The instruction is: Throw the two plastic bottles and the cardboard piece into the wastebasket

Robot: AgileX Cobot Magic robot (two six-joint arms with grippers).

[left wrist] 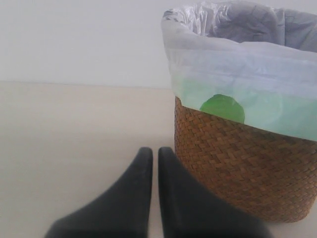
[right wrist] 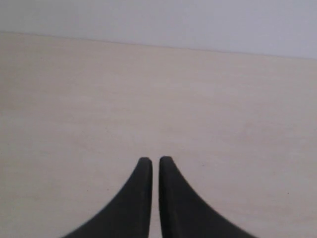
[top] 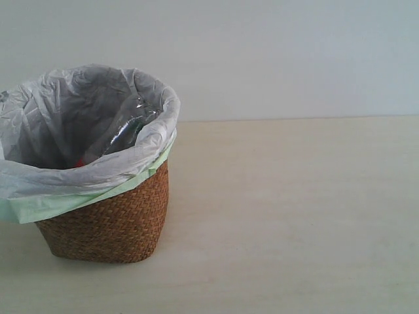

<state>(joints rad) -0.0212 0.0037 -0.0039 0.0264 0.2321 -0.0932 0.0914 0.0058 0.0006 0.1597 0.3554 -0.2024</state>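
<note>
Leaning inside the bag-lined basket [top: 111, 222], a clear bottle [top: 124, 127], a speck of red low beside it; basket upright on the pale bench [top: 294, 216], at the left of the exterior view; left hand [left wrist: 154, 151] pressed together and empty, just beside the woven wall; right hand [right wrist: 152, 159] also pressed together, high over the bench

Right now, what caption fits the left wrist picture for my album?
Shut, empty jaws near the bag-lined wastebasket on a pale table.
</note>
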